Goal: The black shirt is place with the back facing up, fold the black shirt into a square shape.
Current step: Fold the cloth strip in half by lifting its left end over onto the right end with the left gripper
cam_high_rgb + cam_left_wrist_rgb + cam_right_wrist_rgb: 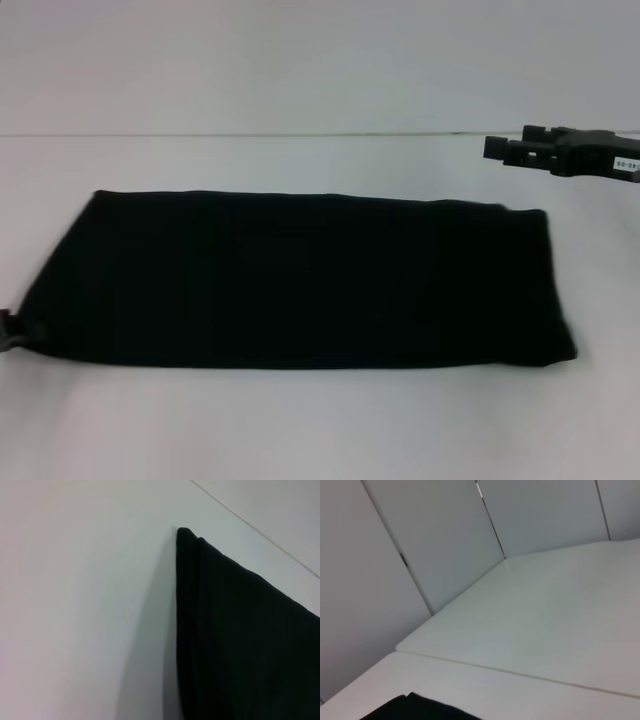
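Note:
The black shirt [300, 280] lies flat on the white table [300, 430], folded into a long band with its plain side up and no lettering showing. My left gripper [8, 335] barely shows at the picture's left edge, right at the shirt's near left corner. The left wrist view shows a layered corner of the black shirt [240, 640] on the table. My right gripper [508, 148] hovers open and holds nothing, above the table beyond the shirt's far right corner. A small piece of the black shirt [415, 710] shows in the right wrist view.
A seam [250, 133] crosses the table behind the shirt. Grey wall panels [445, 540] stand past the table's far edge. Bare white table surrounds the shirt on all sides.

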